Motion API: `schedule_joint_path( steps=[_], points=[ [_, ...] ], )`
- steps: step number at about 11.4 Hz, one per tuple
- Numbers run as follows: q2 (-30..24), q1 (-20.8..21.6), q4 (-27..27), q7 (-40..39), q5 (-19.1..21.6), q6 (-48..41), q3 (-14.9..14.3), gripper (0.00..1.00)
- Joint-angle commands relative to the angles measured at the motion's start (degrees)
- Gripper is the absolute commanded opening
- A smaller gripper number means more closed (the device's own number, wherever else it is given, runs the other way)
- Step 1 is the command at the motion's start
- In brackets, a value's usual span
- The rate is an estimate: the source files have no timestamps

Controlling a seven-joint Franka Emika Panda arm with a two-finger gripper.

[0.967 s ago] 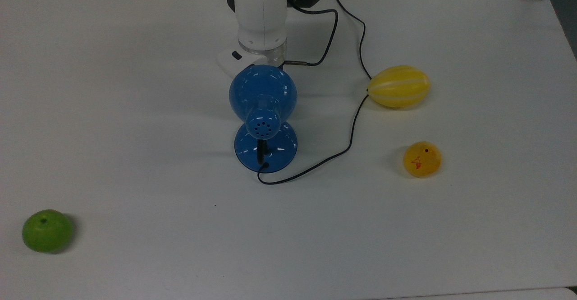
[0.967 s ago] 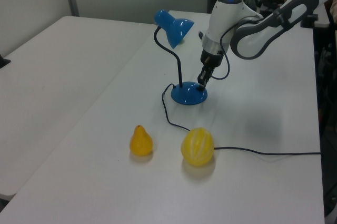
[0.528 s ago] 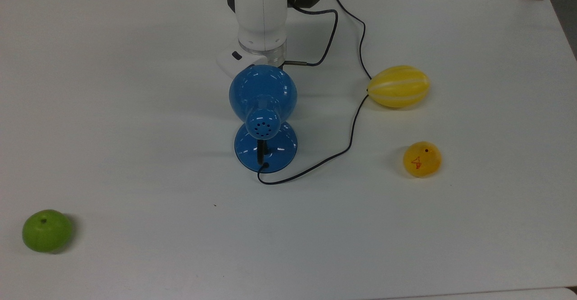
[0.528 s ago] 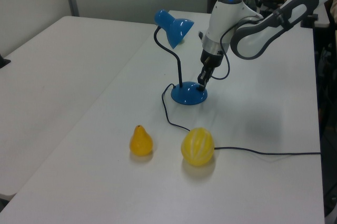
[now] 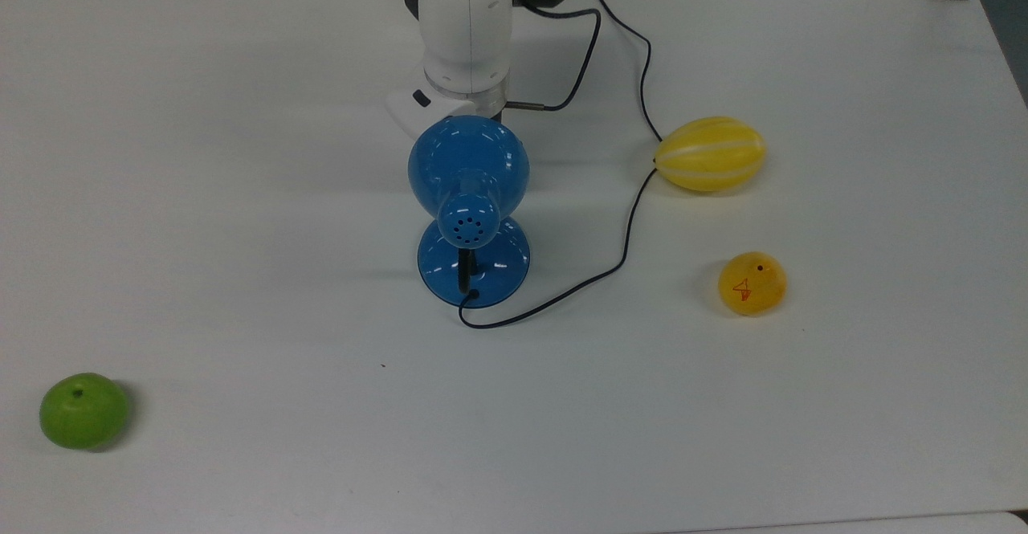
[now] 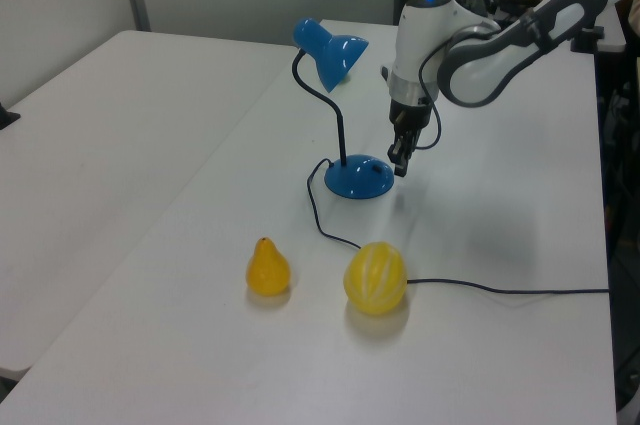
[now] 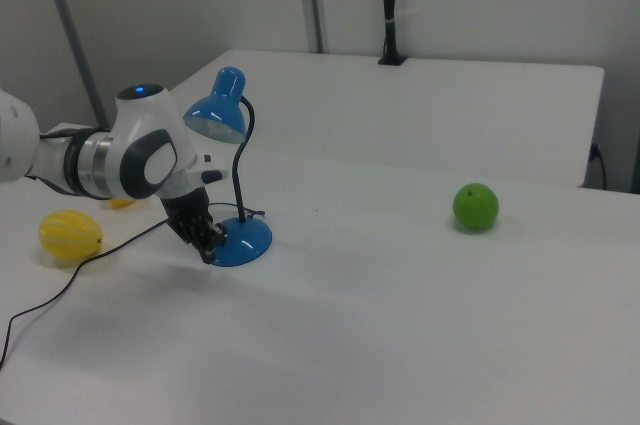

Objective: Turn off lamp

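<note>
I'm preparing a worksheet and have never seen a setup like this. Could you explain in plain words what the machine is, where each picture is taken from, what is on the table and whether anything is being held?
The white machine is a robot arm ending in a small two-finger gripper. One picture looks down from above; two look from opposite sides. On the white table stands a blue desk lamp with a thin black cord. Around it lie a yellow striped melon-like fruit, a small yellow pear and a green apple. The gripper hangs by the edge of the lamp's round base and holds nothing.
</note>
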Motion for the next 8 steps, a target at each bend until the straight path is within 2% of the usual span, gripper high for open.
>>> schedule_joint_path(
  steps=[1, 4, 6, 8],
  points=[
    [-5.5, 0.1, 4.1, 1.0, -0.9, -15.9, 0.2, 0.0],
    [-11.6, -0.1, 6.6, 0.9, -0.9, -26.6, 0.2, 0.0],
    [-12.8, -0.6, 12.4, 0.2, -0.9, -33.2, -0.4, 0.0],
    [-13.0, -1.7, 17.3, -4.5, -0.2, -37.5, -0.6, 0.0]
  ],
)
